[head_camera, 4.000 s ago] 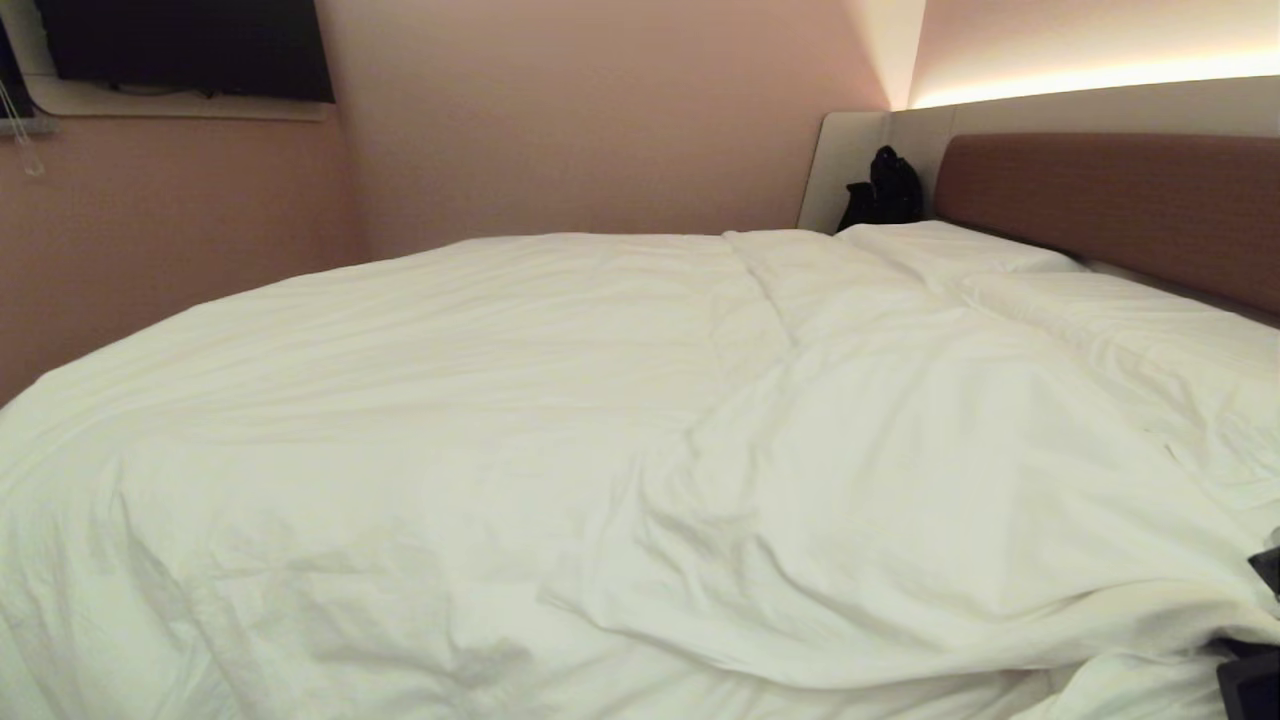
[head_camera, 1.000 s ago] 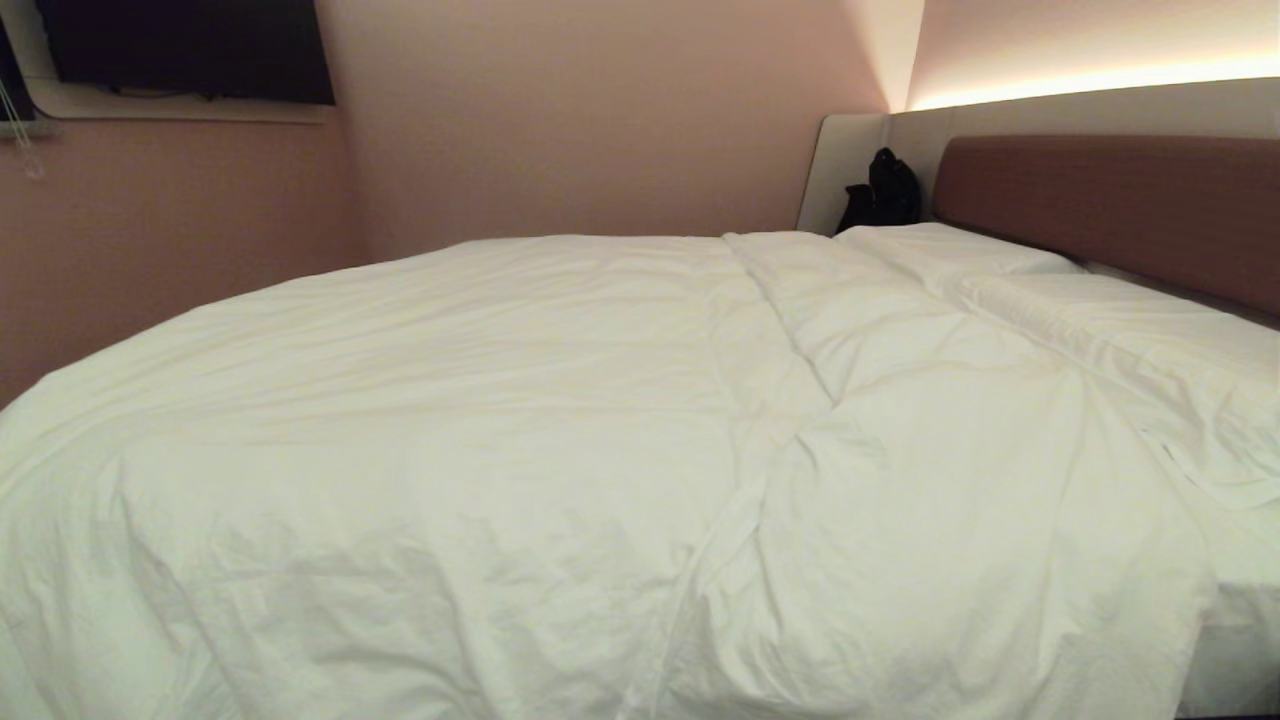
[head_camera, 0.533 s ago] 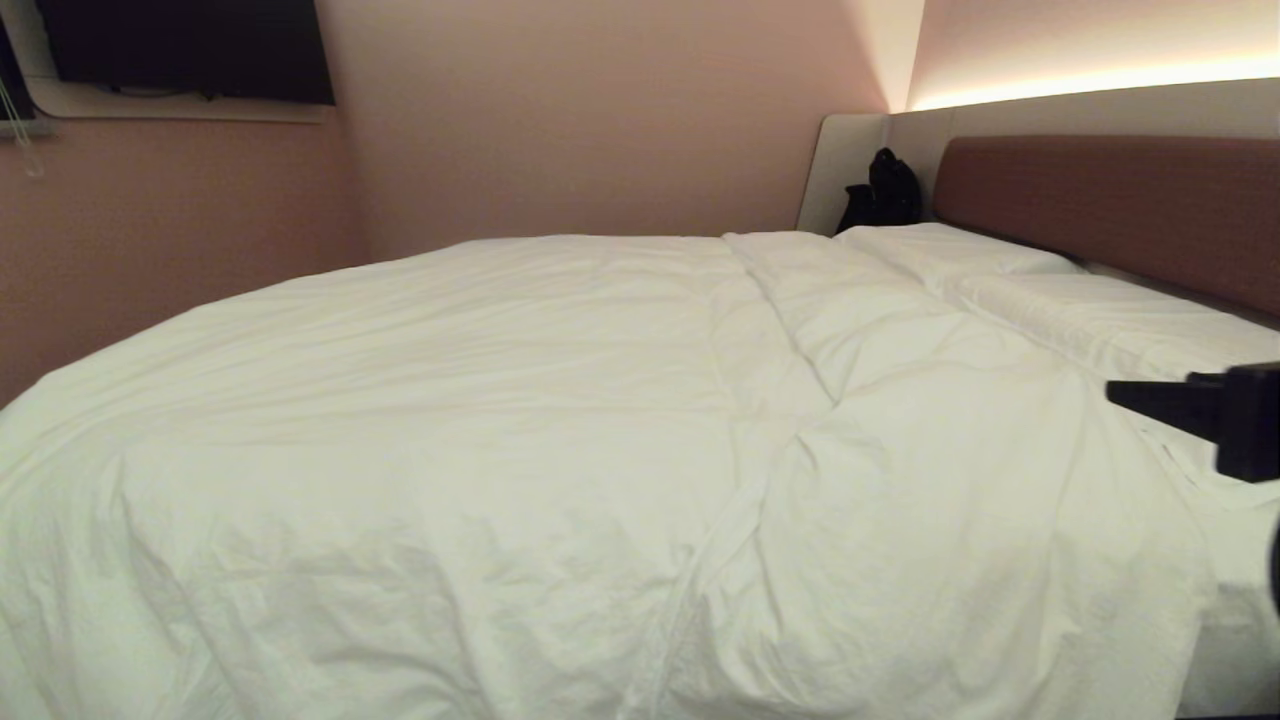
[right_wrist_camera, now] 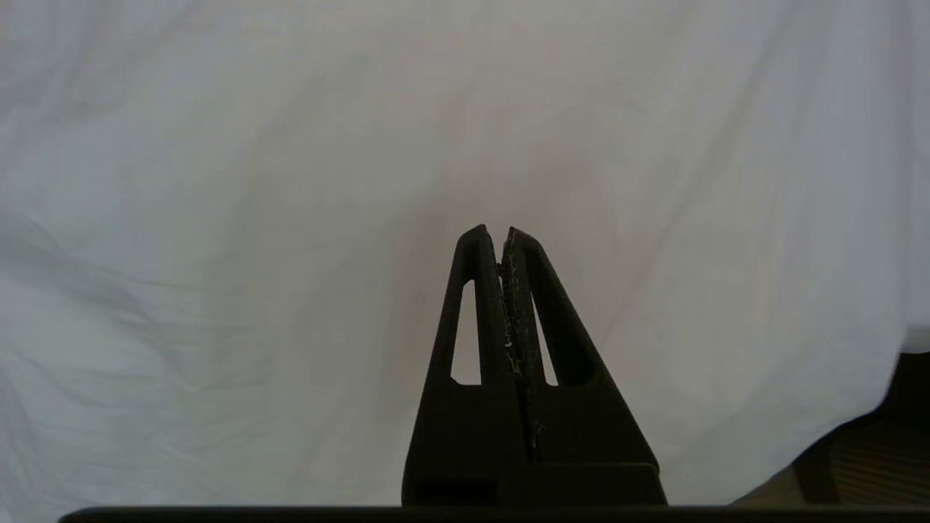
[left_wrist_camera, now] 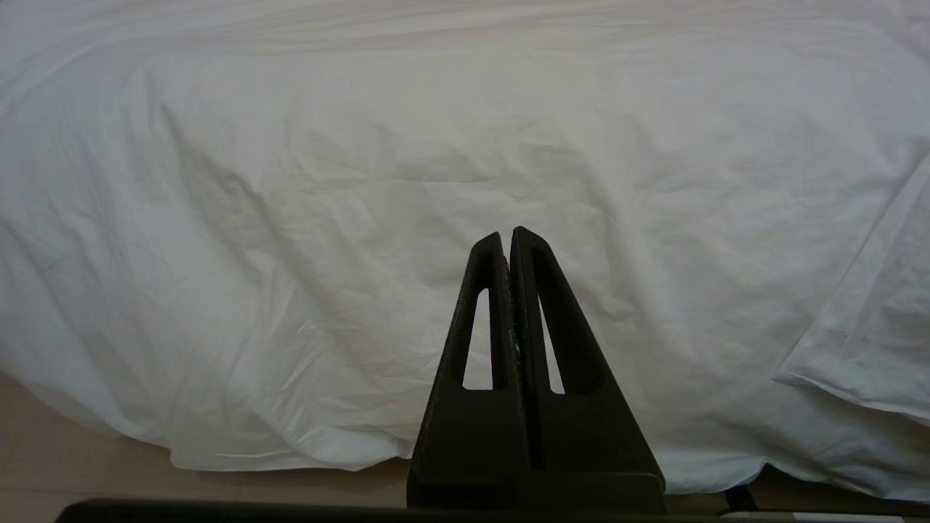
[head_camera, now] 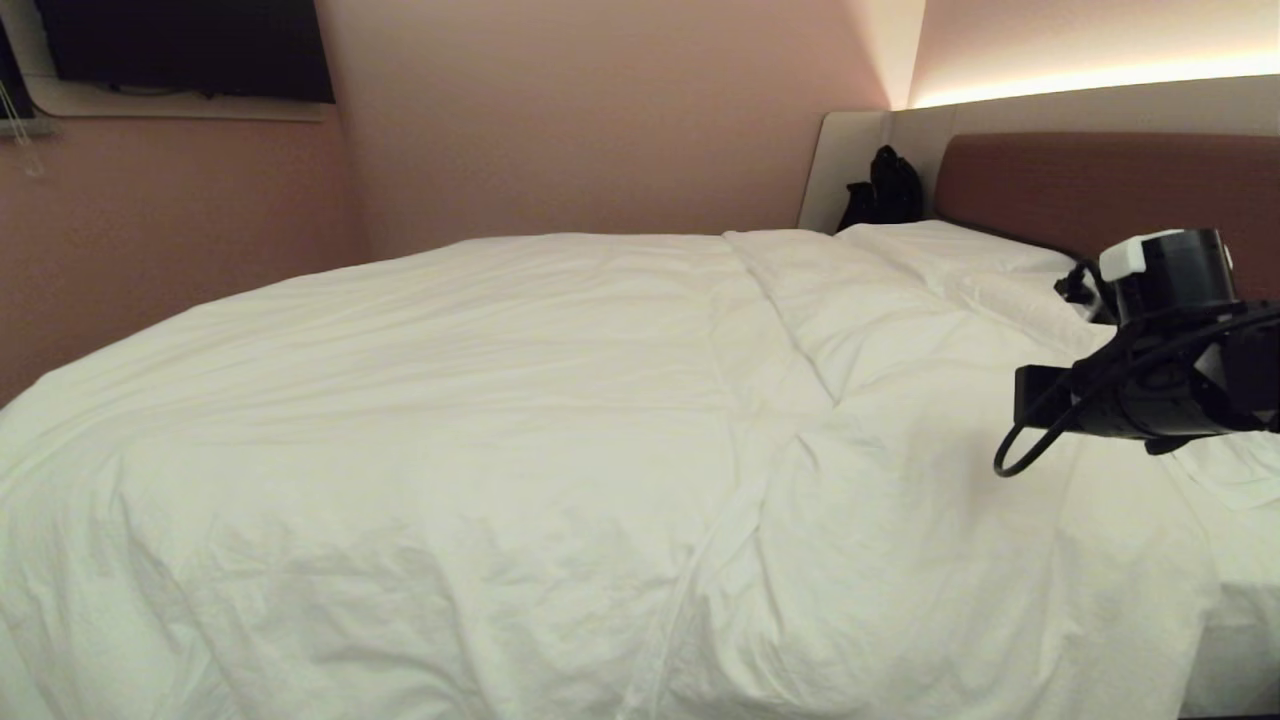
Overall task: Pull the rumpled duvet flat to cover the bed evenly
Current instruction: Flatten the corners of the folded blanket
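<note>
The white duvet (head_camera: 500, 400) lies spread over the bed (head_camera: 1100, 190), with soft creases and a seam ridge running from the pillows toward the near edge. My right arm (head_camera: 1150, 400) hangs above the duvet's right part, near the headboard end. In the right wrist view my right gripper (right_wrist_camera: 501, 232) is shut with nothing in it, a short way off the duvet (right_wrist_camera: 290, 218). My left gripper (left_wrist_camera: 506, 234) is shut and empty, facing the duvet's hanging side (left_wrist_camera: 290, 218) low by the floor.
Two white pillows (head_camera: 960, 250) lie along the brown headboard. A black bag (head_camera: 885, 190) stands in the far corner by the pale panel. A dark screen (head_camera: 190, 50) hangs on the pink wall. Pale floor (left_wrist_camera: 73, 465) shows under the duvet's hem.
The folded-over flap at the duvet's near right has been laid flat. My right arm has swung up into the head view from the right, and its gripper has shut empty.
</note>
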You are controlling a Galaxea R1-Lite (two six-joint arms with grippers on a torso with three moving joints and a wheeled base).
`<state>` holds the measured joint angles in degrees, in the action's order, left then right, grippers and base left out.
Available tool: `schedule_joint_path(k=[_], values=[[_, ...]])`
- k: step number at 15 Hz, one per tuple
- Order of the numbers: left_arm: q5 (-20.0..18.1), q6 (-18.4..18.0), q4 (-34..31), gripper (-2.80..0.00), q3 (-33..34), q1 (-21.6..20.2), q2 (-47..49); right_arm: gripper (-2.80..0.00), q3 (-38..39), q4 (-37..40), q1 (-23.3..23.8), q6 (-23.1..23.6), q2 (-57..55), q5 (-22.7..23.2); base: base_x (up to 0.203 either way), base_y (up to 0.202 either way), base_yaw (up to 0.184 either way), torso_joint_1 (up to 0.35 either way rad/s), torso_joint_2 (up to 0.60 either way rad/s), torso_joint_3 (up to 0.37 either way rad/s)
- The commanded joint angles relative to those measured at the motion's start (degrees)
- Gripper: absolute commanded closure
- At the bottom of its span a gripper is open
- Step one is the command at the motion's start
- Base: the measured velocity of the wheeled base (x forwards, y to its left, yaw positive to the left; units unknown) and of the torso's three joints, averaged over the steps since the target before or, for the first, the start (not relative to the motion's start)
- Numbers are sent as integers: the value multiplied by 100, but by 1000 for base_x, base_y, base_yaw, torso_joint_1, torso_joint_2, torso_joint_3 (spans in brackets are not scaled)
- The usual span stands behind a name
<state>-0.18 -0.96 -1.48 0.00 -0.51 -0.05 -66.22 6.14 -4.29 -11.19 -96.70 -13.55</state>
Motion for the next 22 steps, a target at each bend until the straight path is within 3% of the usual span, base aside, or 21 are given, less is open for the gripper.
schedule_joint_path(k=[1,3,5,8,16,17,22], values=[[1,0,-2,0,0,-8,5,0,165,-108,376,156,-185,443,0,0,0,0,0,0],[1,0,-2,0,0,-2,5,0,331,-363,712,257,-122,562,0,0,0,0,0,0],[1,0,-2,0,0,-2,5,0,349,-399,730,235,-114,578,0,0,0,0,0,0],[1,0,-2,0,0,-2,5,0,526,-519,899,-279,43,583,0,0,0,0,0,0],[1,0,-2,0,0,-2,5,0,882,-561,1070,-421,-53,593,0,0,0,0,0,0],[1,0,-2,0,0,-2,5,-280,882,-561,1061,-481,-59,582,0,0,0,0,0,0],[1,0,-2,0,0,-2,5,-280,811,-575,1070,-648,-230,600,0,0,0,0,0,0]])
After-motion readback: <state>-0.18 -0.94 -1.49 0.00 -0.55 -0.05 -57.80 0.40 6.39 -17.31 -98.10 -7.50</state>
